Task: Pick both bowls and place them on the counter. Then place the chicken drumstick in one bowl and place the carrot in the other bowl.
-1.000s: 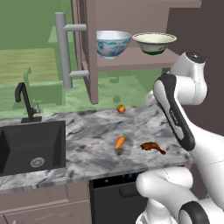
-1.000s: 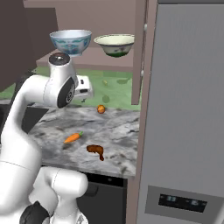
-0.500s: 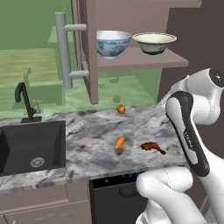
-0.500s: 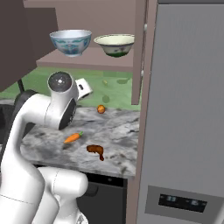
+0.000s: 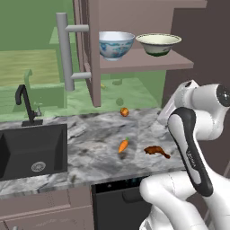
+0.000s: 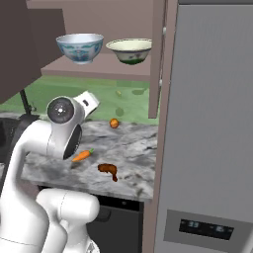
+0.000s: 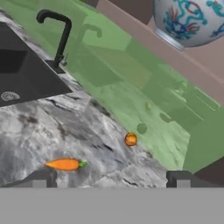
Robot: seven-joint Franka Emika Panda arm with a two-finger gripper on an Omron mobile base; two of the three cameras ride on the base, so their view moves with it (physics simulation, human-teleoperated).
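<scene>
Since prev frame arm swung back toward base w/ elbow bent; bowls, food unmoved. Gripper (image 7: 109, 178) spread wide, nothing held or touched, hanging above counter (image 5: 90, 155). Blue-patterned bowl (image 5: 116, 45) and green-rimmed bowl (image 5: 158, 44) sit on shelf (image 5: 143, 64). Carrot (image 5: 123, 145), drumstick (image 5: 156, 151) lie on counter, apart; small orange fruit (image 5: 124, 112) further back.

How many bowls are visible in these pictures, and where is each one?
2. The white bowl with blue pattern stands on the cabinet shelf above the counter; the cream and green bowl stands beside it on that shelf. More could be hidden behind the cabinet door.
</scene>
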